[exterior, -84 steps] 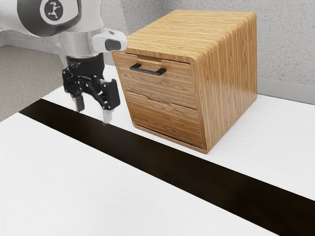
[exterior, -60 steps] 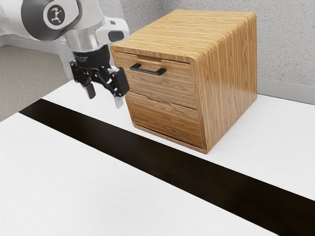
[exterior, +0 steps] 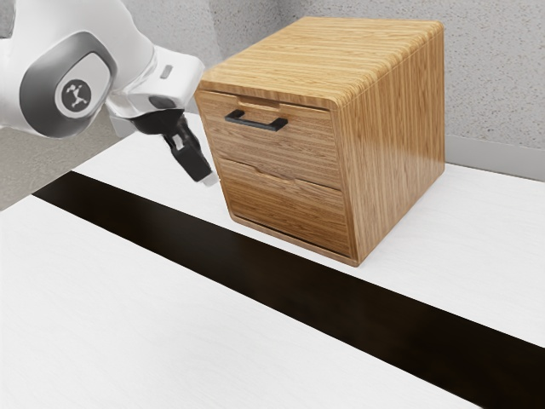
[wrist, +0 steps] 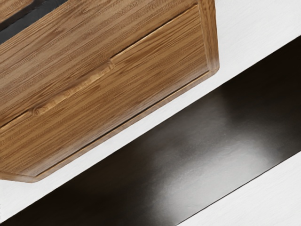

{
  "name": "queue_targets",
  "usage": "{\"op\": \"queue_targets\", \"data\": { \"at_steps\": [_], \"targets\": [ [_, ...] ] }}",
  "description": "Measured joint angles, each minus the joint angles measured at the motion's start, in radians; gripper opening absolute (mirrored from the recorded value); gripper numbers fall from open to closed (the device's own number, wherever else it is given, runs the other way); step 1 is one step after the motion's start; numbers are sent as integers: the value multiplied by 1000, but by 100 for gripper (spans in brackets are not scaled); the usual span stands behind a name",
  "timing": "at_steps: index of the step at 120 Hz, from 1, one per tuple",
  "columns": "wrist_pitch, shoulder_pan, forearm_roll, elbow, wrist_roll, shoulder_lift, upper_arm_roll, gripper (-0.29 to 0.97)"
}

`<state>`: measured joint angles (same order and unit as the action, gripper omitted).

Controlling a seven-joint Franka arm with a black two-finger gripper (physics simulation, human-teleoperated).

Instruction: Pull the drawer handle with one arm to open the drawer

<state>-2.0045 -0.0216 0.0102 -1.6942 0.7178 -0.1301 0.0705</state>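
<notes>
A wooden cabinet [exterior: 375, 128] with two drawers stands on the white table. The top drawer [exterior: 289, 149] carries a black bar handle [exterior: 255, 122] and sits flush with the cabinet front. My gripper [exterior: 205, 175] hangs tilted just off the cabinet's front corner on the exterior view's left, below and to the left of the handle, touching nothing. It is turned edge-on and holds nothing. In the wrist view the lower drawer front [wrist: 117, 80] lies close ahead, with a sliver of the black handle [wrist: 28, 12] beyond it.
A wide black stripe [exterior: 341, 298] runs across the white table [exterior: 128, 341] in front of the cabinet, seen also as the black stripe [wrist: 188, 155] in the wrist view. A grey wall [exterior: 494, 68] stands behind.
My hand has risen, swung toward the cabinet and tipped from pointing down to pointing at the drawer fronts. The cabinet and drawers have not moved.
</notes>
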Motion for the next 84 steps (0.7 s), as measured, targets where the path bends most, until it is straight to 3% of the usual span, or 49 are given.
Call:
{"op": "queue_targets", "data": {
  "at_steps": [10, 22, 44, 68, 84],
  "targets": [
    [-80, -2, 76, -3, 173, 13, 8, 68],
    [-128, 0, 108, -16, 376, 9, 11, 68],
    [-187, -3, 146, -171, 668, -147, 24, 68],
    [-331, -6, 348, -173, 918, -75, 46, 68],
    [-373, -1, 385, -122, 1056, -7, 79, 67]
  ]
}}
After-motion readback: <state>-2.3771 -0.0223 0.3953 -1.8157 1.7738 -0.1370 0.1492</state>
